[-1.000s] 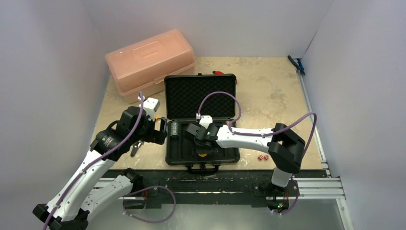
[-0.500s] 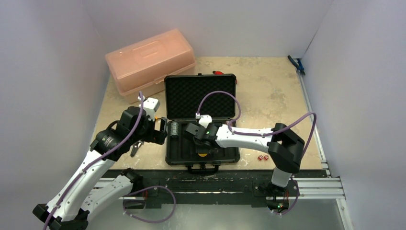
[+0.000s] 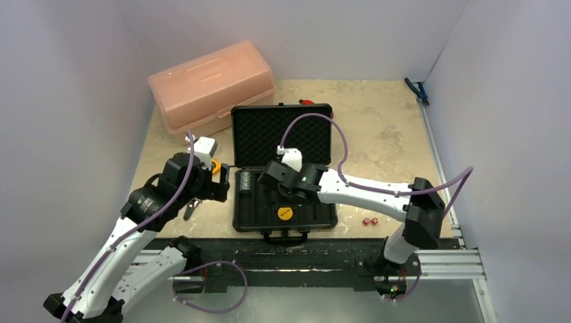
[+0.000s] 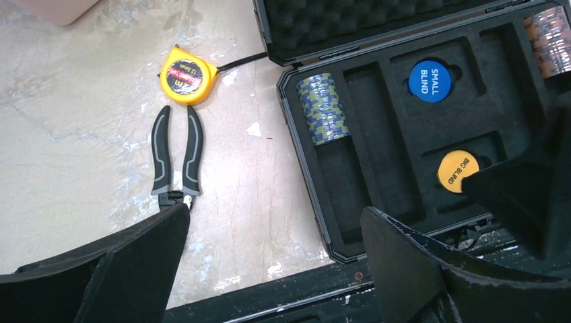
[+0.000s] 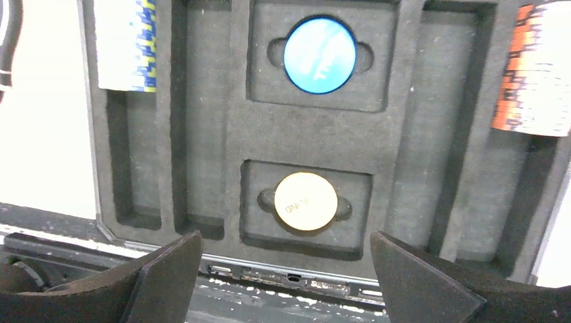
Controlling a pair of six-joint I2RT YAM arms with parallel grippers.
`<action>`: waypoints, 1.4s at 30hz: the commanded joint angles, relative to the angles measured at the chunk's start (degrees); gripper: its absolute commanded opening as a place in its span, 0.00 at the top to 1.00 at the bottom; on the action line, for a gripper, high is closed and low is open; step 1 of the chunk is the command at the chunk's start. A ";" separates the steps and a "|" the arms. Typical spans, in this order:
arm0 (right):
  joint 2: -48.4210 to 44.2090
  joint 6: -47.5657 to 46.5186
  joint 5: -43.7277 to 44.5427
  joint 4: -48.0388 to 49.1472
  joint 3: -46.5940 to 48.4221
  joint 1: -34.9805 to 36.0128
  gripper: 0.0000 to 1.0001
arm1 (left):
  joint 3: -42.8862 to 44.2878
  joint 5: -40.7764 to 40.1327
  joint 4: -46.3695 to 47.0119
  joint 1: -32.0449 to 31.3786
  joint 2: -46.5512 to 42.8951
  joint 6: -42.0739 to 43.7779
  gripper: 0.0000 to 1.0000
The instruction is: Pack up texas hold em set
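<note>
My left hand (image 4: 273,217) hangs over the desk (image 4: 81,134) just off the left side of the open black case (image 3: 323,217). Its fingers are spread wide and hold nothing, and between them I look down on bare desk and the case's near-left corner. My right hand (image 5: 286,237) hovers above the moulded tray (image 5: 303,128), also spread wide and empty, with the yellow disc (image 5: 306,200) just beyond the gap. That disc, marked BIG BLIND, lies flat in its recess near the front of the tray. The blue disc (image 5: 320,55), marked SMALL BLIND, lies flat in the recess behind it. A blue-and-yellow chip stack (image 4: 323,108) lies on its side at the far end of the leftmost slot, and a brown-red chip stack (image 4: 551,40) lies the same way at the far end of the rightmost slot. The foam-lined lid (image 3: 281,133) is thrown open on the far side; whether it lies flat or leans I cannot tell. The handle (image 3: 285,237) sticks out at the case's near edge. Two tiny red dice (image 3: 370,221) sit side by side on the desk to the right of the case's near-right corner, near it but apart. Left of the case lies a yellow tape measure (image 4: 186,73), and just nearer to me a pair of pliers (image 4: 175,151) with its grips pointing toward the tape. A closed pink box (image 3: 212,84) stands at the far left of the desk, near the lid's far-left corner.
</note>
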 commanded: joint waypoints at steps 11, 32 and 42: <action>-17.47 18.37 10.90 -15.46 -13.04 -5.65 0.01 | -0.08 10.36 3.48 0.43 0.62 0.29 0.00; -33.89 18.08 7.88 -14.28 -27.48 -36.43 0.01 | -0.38 11.95 3.27 0.42 1.73 1.24 0.03; -29.81 10.95 -3.08 -9.23 -33.10 -52.96 0.11 | -0.29 10.06 2.98 0.42 1.99 1.68 0.03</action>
